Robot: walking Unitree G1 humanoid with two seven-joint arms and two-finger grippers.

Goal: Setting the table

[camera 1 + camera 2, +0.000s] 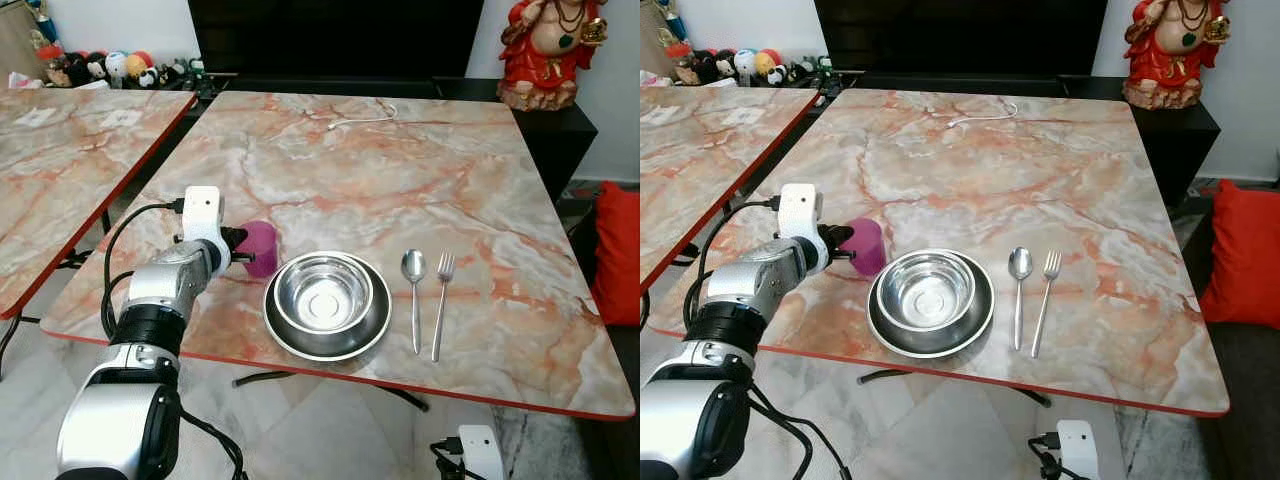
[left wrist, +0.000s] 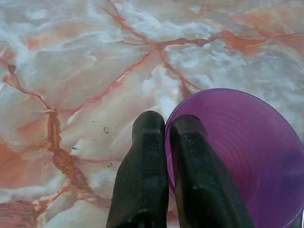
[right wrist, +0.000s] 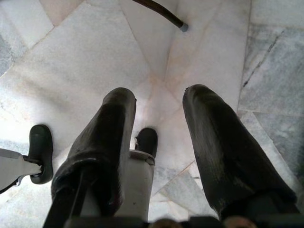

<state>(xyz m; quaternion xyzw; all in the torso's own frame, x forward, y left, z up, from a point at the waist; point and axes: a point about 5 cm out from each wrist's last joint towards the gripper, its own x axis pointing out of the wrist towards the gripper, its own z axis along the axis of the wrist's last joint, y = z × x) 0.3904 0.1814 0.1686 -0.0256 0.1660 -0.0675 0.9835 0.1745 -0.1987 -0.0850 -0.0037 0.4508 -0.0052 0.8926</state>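
A purple cup (image 1: pixel 261 246) stands on the marble table (image 1: pixel 380 170), just left of a steel bowl (image 1: pixel 323 291) that sits in a steel plate (image 1: pixel 372 330). My left gripper (image 1: pixel 238 240) is shut on the cup's rim. In the left wrist view one finger (image 2: pixel 194 156) is inside the purple cup (image 2: pixel 247 156) and the other outside it. A spoon (image 1: pixel 414 280) and a fork (image 1: pixel 442 290) lie side by side right of the plate. My right gripper (image 3: pixel 159 97) hangs open below the table, over the tiled floor.
A white cable (image 1: pixel 360 119) lies at the table's far edge. A second marble table (image 1: pixel 70 160) stands to the left. A red statue (image 1: pixel 545 50) is on a dark cabinet at the back right, and a red cushion (image 1: pixel 620 250) lies to the right.
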